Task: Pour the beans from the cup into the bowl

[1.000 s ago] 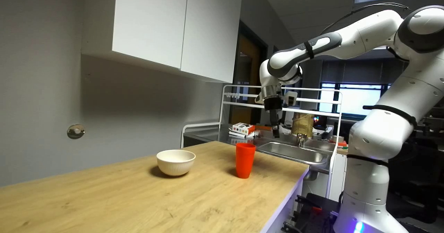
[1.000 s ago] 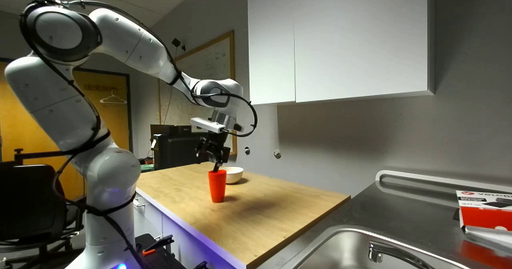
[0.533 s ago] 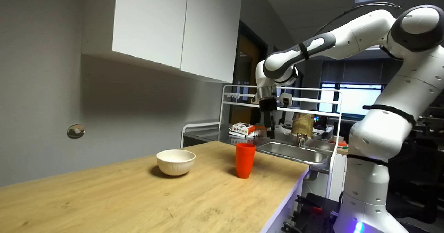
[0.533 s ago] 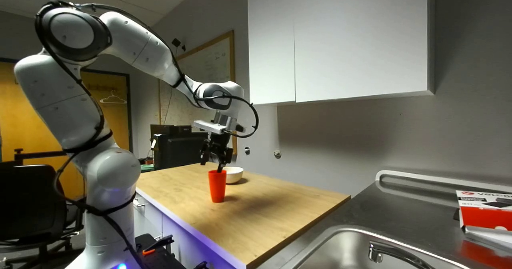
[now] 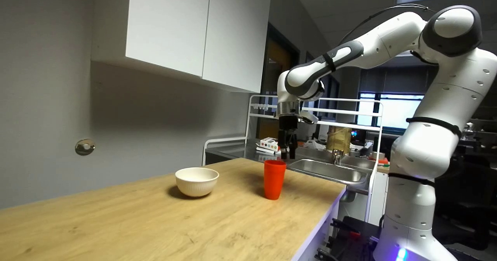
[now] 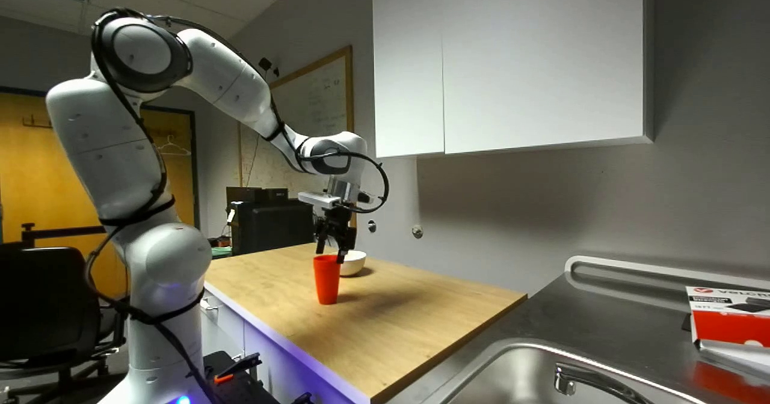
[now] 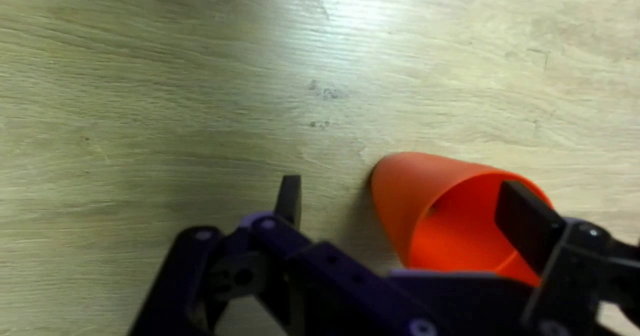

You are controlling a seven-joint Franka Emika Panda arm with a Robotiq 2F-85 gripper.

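The cup point(image 5: 274, 180), a red-orange tumbler, stands upright on the wooden counter; it shows in both exterior views point(image 6: 327, 284) and in the wrist view point(image 7: 410, 186). A small brownish speck shows inside it; the bottom is hidden. The cream-white bowl point(image 5: 196, 183) stands apart from the cup towards the wall, partly behind the cup and gripper in an exterior view point(image 6: 354, 262), and out of the wrist view. My gripper point(image 7: 404, 201) is open and empty above the cup's rim, pointing down point(image 5: 288, 154). In the wrist view, one finger point(image 7: 289, 198) is beside the cup and the other overlaps its mouth.
A white wall cabinet point(image 5: 167, 24) hangs above the counter point(image 5: 155, 222). Past the counter's end are a steel sink point(image 6: 511, 386) with a faucet point(image 6: 595, 383), a red and white box point(image 6: 731, 323), and a white rack point(image 5: 353, 126).
My gripper has moved sideways and turned about its axis, so both fingers now show apart above the cup. It is slightly lower. The cup and the bowl have not moved.
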